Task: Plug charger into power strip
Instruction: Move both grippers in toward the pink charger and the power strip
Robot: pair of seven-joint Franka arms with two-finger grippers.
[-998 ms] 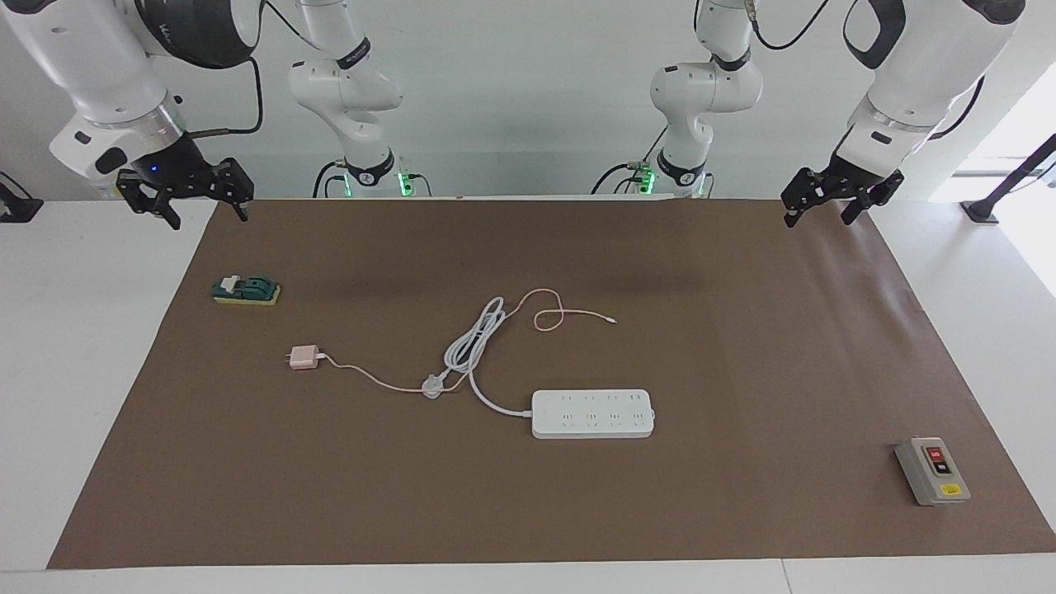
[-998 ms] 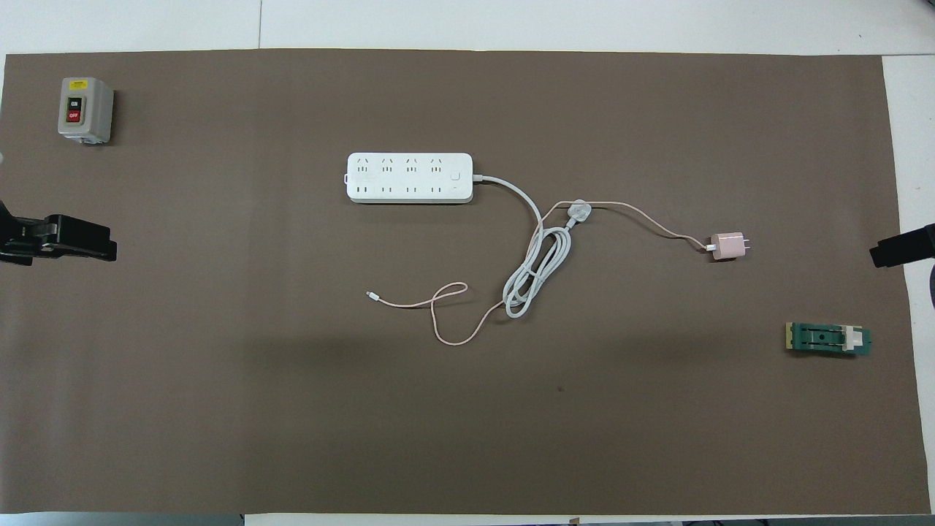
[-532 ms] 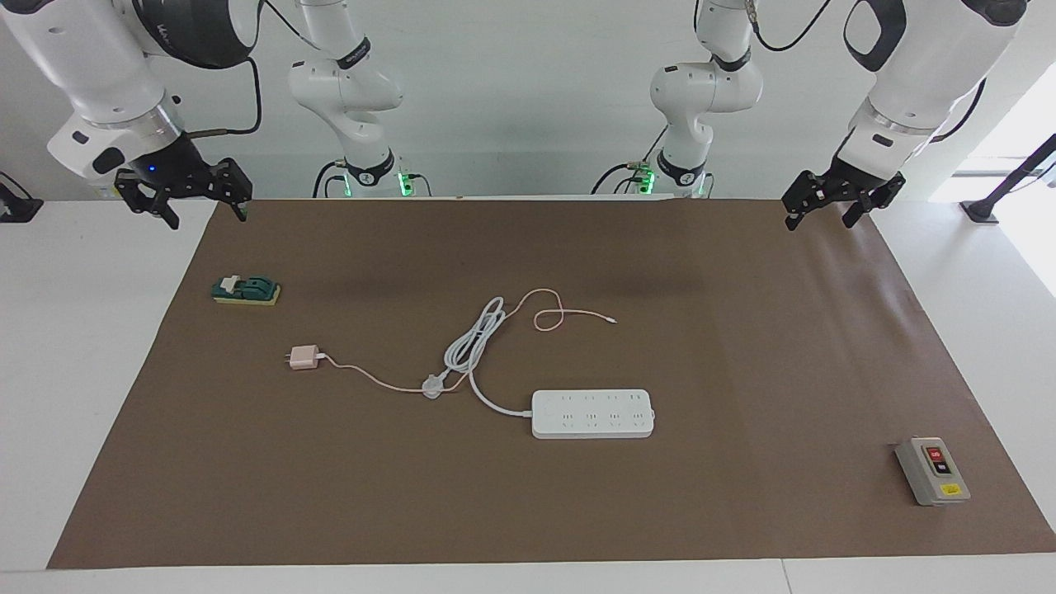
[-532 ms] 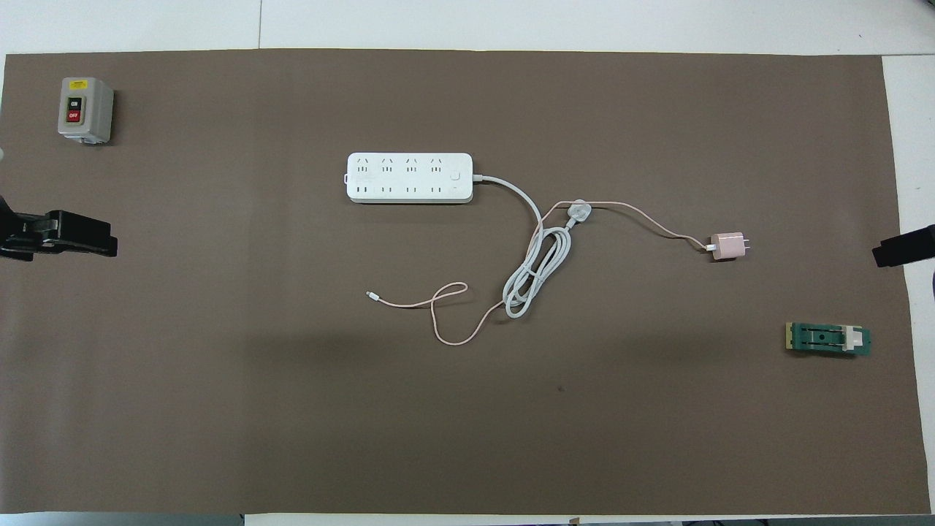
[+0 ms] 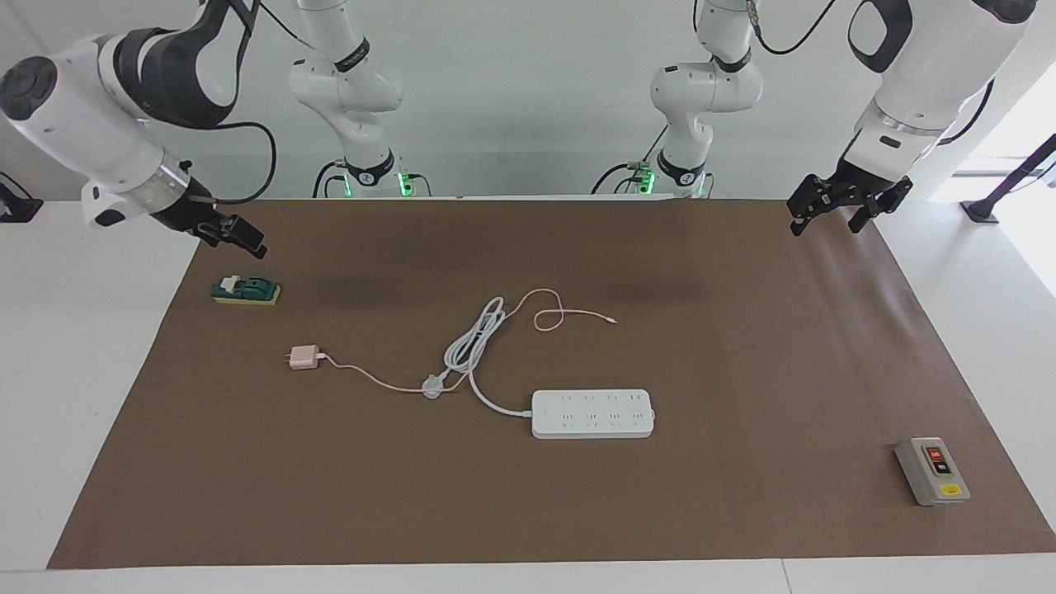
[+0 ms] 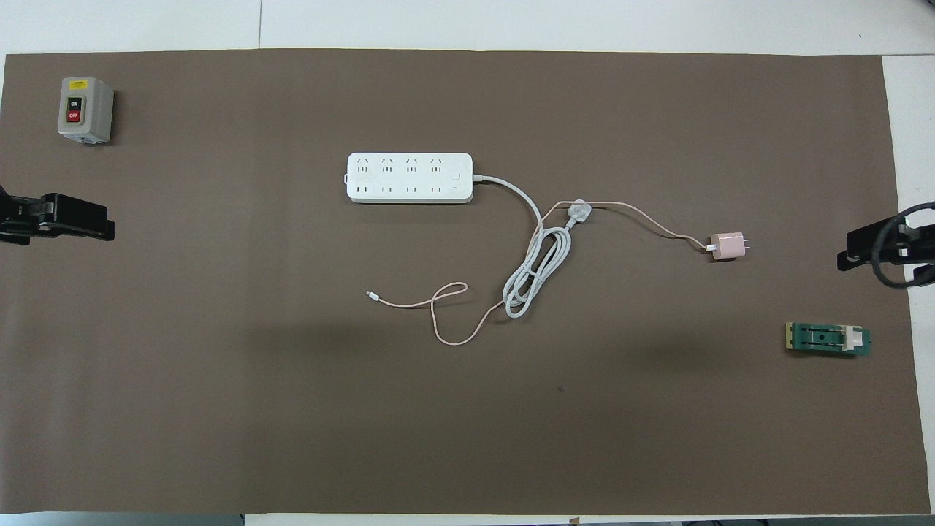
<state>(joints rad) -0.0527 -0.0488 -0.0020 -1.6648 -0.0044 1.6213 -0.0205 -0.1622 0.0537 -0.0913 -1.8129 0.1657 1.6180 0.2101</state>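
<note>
The pale pink charger (image 5: 303,357) (image 6: 727,247) lies on the brown mat toward the right arm's end, its prongs pointing away from the power strip. Its thin pink cable (image 5: 549,318) runs under the white plug (image 5: 432,385) and loops near the coiled white cord (image 5: 472,342). The white power strip (image 5: 592,413) (image 6: 409,177) lies flat mid-table, sockets up, farther from the robots than the coil. My right gripper (image 5: 246,238) (image 6: 851,256) hangs open and empty over the mat's edge, near a green block. My left gripper (image 5: 825,227) (image 6: 106,226) hangs open and empty over the mat's other end.
A green block on a yellow base (image 5: 246,289) (image 6: 827,339) lies just below my right gripper. A grey switch box with a red button (image 5: 932,471) (image 6: 85,110) stands at the left arm's end, farther from the robots than the strip.
My right arm has swung and turned its gripper, bringing it lower and inward over the mat's edge near the green block. The left gripper has shifted only slightly. Nothing on the mat has moved.
</note>
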